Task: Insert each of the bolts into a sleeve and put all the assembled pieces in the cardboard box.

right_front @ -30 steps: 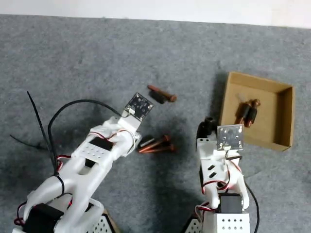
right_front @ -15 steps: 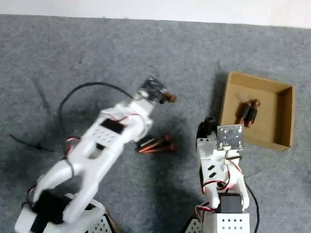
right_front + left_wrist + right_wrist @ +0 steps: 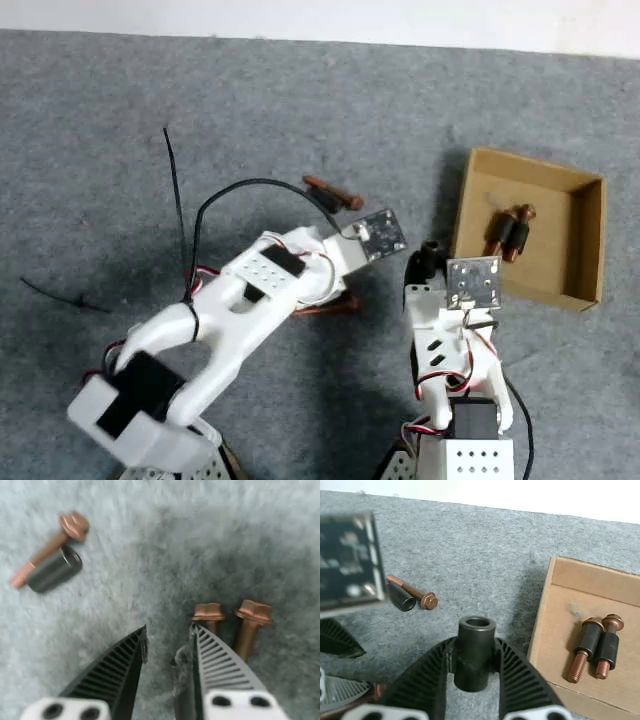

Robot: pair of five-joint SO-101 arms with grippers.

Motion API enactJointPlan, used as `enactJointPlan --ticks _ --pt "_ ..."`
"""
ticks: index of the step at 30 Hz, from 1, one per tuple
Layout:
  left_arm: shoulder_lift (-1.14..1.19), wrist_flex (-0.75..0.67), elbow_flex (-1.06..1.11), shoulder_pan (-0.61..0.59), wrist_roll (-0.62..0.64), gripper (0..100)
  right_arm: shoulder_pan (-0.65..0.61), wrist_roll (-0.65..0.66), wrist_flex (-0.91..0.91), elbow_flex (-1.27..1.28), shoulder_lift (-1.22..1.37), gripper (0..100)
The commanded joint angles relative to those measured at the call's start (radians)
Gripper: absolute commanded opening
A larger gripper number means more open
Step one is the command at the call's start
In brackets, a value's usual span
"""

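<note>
High view: cardboard box (image 3: 552,262), two sleeved bolts (image 3: 510,232)

A coarse grey felt-like worktop (image 3: 150,120) is spreading out beneath the right arm's fingers (image 3: 520,677) on every side. A plain white band (image 3: 320,15) is bordering its far edge, well beyond them.

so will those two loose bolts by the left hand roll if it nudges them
Likely rigid and dense: the two bolts look like coppery metal. Round shafts could roll, but the flanged heads and fuzzy grey carpet should curb that.
</note>
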Motion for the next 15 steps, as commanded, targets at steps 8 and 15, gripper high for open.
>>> enactJointPlan --ticks 8,15 --pt "-0.039 0.098 -0.042 0.021 -0.008 15 0.007 0.008 -0.004 0.113 -0.021 0.5" --pt "-0.306 0.107 0.073 0.036 0.017 15 0.007 0.008 -0.004 0.113 -0.021 0.5"
